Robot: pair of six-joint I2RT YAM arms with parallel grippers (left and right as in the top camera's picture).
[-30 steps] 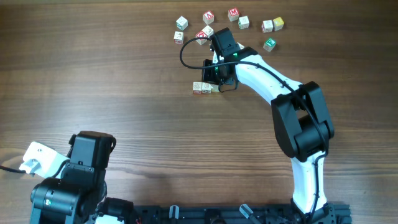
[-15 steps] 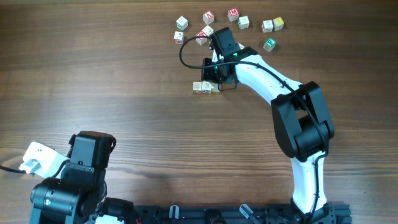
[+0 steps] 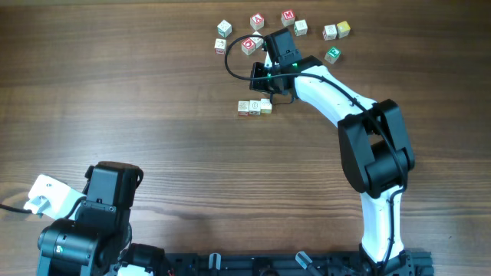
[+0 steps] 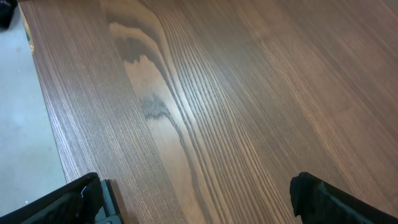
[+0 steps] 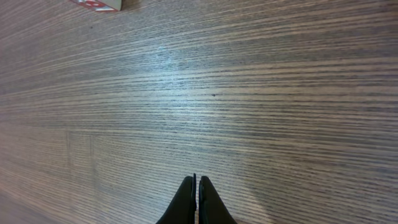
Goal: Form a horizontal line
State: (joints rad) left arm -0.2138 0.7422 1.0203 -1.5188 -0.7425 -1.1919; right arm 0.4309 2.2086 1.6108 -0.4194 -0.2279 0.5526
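Observation:
The horizontal line [image 3: 254, 107] is a short row of three pale wooden cubes set side by side on the table, in the overhead view. My right gripper [image 3: 269, 95] hovers just behind the row's right end, apart from it. In the right wrist view its fingers [image 5: 197, 186] are shut together with nothing between them, over bare wood. The row is out of that view. My left gripper [image 4: 199, 202] is open and empty over bare table near the front left edge.
Several loose cubes lie scattered at the back: a red-faced one [image 3: 250, 45], another red one [image 3: 288, 16], a green one [image 3: 332, 54] and pale ones [image 3: 224, 28]. A red-faced cube [image 5: 93, 4] shows at the top of the right wrist view. The left arm [image 3: 100, 199] rests front left.
My right gripper has drawn back from the row, a little to the right and toward the back. The row's right cube now shows uncovered. The left arm has not moved.

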